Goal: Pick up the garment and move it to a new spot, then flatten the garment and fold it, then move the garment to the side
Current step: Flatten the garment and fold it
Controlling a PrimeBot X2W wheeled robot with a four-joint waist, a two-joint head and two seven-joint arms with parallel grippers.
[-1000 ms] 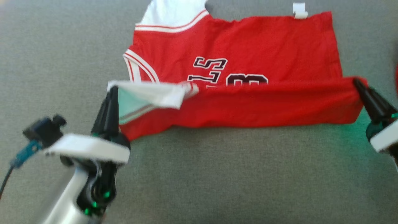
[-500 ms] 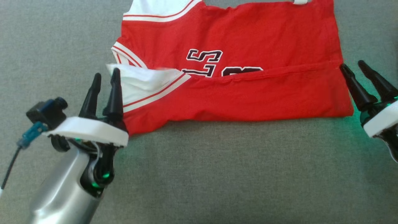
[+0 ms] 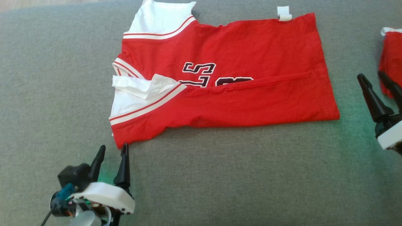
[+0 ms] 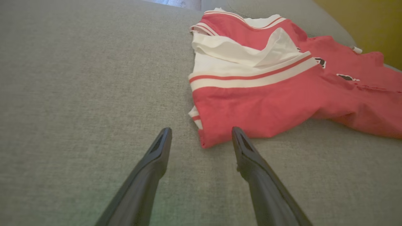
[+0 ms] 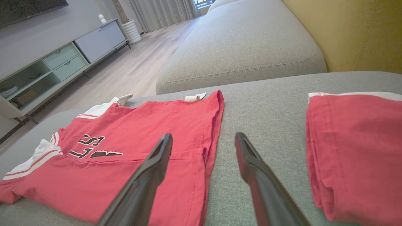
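We saw the grey sofa cushion (image 3: 220,175) carrying a half-folded red jersey (image 3: 251,50) near its far edge and a folded red garment (image 3: 389,59) at its right edge.

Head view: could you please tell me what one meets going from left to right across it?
left gripper → red jersey → right gripper. The second red garment at the right edge overlaps that gripper, so I leave it unplaced.
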